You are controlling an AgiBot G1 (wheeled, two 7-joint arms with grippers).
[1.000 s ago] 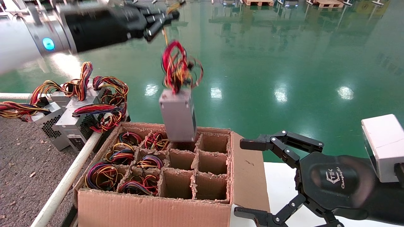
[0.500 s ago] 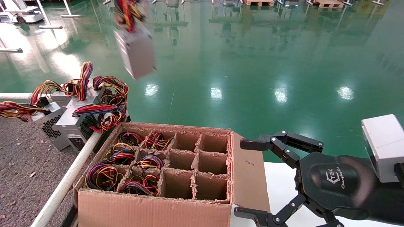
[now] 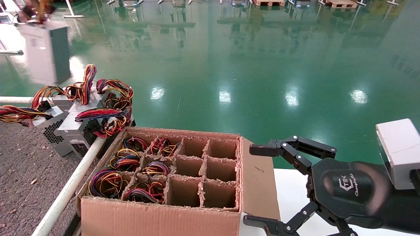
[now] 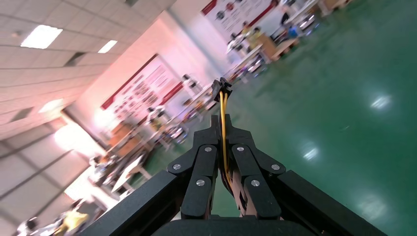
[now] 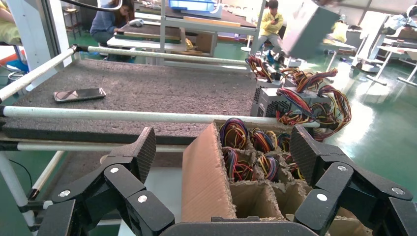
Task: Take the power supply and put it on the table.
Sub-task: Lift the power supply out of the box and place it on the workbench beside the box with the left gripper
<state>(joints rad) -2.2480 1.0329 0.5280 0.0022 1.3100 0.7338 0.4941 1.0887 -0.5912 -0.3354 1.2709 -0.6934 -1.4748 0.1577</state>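
The power supply, a silver-grey box, hangs in the air at the far upper left, above the table, with its wire bundle on top. The right wrist view catches the power supply high over the table. My left gripper is out of the head view; its own view shows it shut on a yellow wire of that supply. My right gripper stays parked, open and empty, beside the cardboard box; in its wrist view the right gripper faces the box.
A cardboard box with divider cells, several holding wired supplies, sits by the white rail. Other power supplies lie on the table's far corner. A phone rests on the table. A smooth white surface lies under my right gripper.
The power supply rose out of the box cell and swung up and left, from above the box to over the table's far corner. The left arm left the head view. Right arm unmoved.
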